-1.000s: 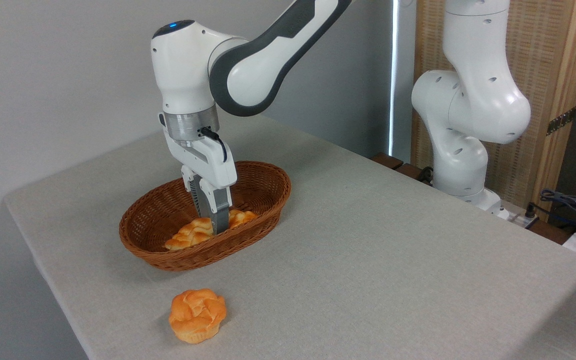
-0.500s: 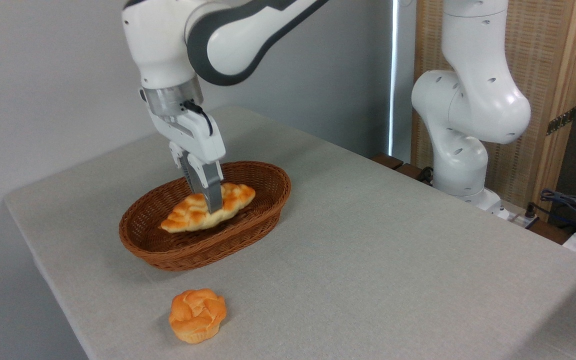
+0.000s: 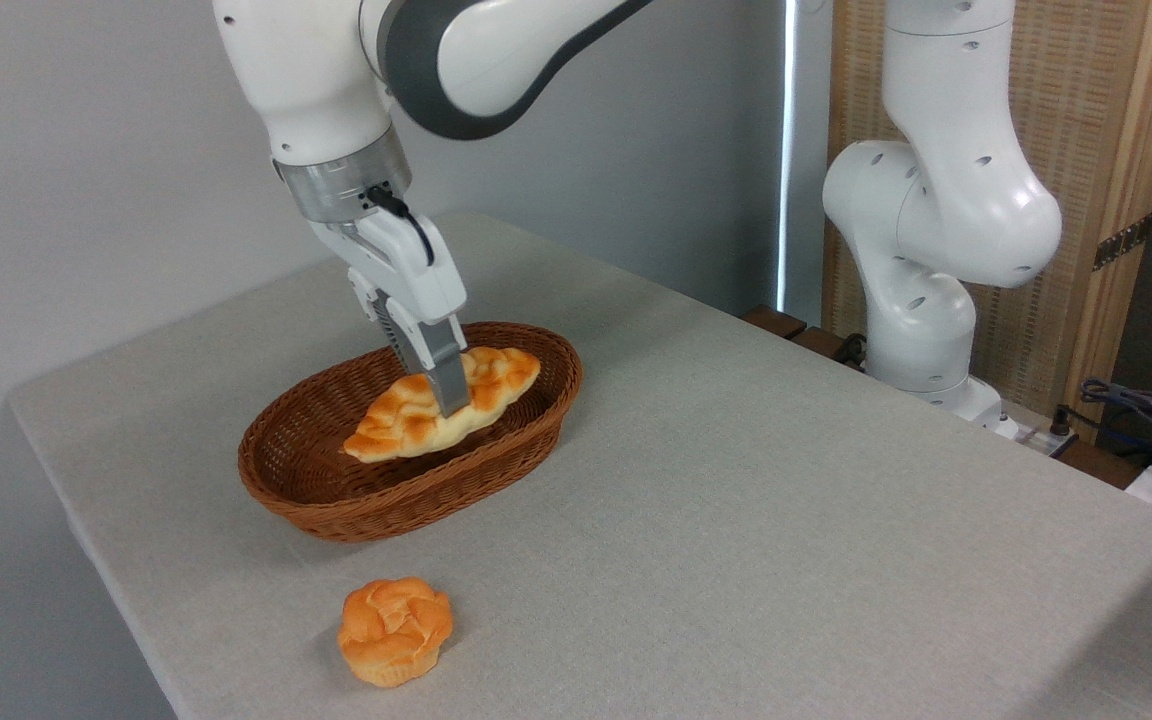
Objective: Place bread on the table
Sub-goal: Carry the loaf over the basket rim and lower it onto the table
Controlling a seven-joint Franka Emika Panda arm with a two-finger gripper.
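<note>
Half done, by my judgement: the hand point(image 3: 448, 398) is clamped on the bread point(image 3: 444, 404), which hangs above the wicker basket point(image 3: 406, 500) near the desk's point(image 3: 736, 520) left edge. Left: carrying it past the rim and setting it down on bare cloth.

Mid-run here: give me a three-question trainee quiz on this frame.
1. True or false: the bread rests on the table.
2. What do the gripper jaws hold? A) round bun B) bread C) basket rim
3. Fill in: the round bun lies on the table in ____ of the basket.

Key: 1 false, it hangs above the basket; 2 B; 3 front.
</note>
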